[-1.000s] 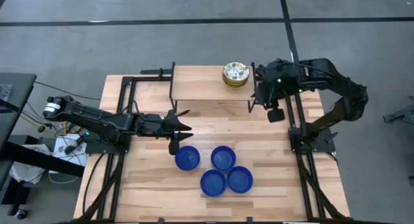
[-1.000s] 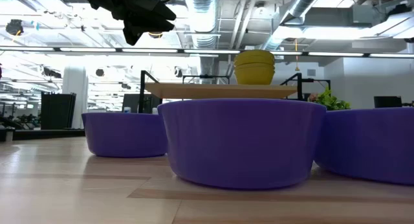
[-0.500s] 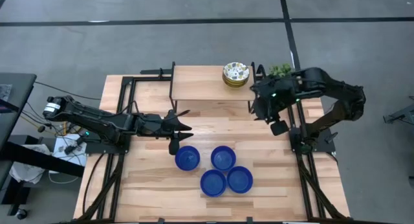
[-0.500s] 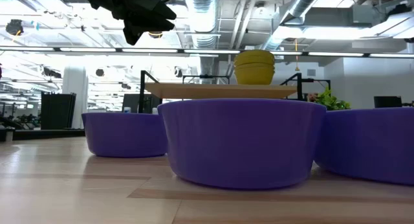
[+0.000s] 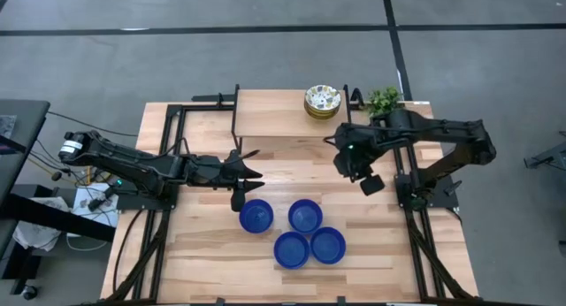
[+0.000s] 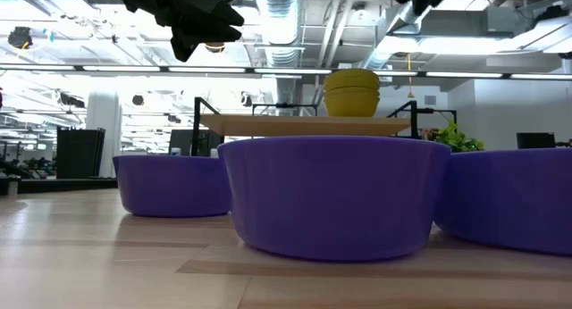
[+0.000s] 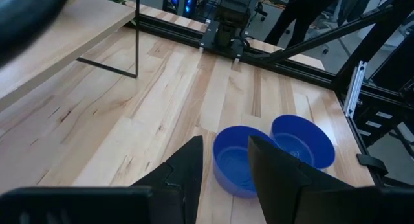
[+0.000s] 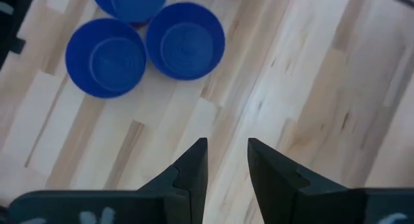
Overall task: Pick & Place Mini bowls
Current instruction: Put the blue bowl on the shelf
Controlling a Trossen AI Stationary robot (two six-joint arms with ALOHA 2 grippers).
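My left gripper (image 5: 237, 200) hangs over the counter (image 5: 212, 244), just at ten o'clock from the nearest blue bowl (image 5: 256, 216). Its fingers (image 7: 187, 169) stand a narrow gap apart with nothing between them; through my left wrist camera I see the nearest blue bowl showing in that gap, beyond the tips, untouched.

My right gripper (image 5: 367, 180) hovers above the open counter at about two o'clock from the blue group, well clear of it. Its fingers (image 8: 194, 162) are likewise parted only narrowly and hold nothing; below them lies plain wood.

Four blue mini bowls sit upright in a tight cluster near the counter's middle front: the one by my left gripper, a second (image 5: 305, 215) at three o'clock from it, a third (image 5: 291, 249) at the six o'clock end, and a fourth (image 5: 327, 245) beside that one on its three o'clock side. From the low camera the closest of them (image 6: 332, 195) fills the middle, with others at either side.

The patterned mini bowls (image 5: 323, 102) stand as one stack on the raised shelf (image 5: 274, 120) at the counter's twelve o'clock edge; I cannot count how many are in the stack. A green plant (image 5: 383, 100) sits at three o'clock from the stack.
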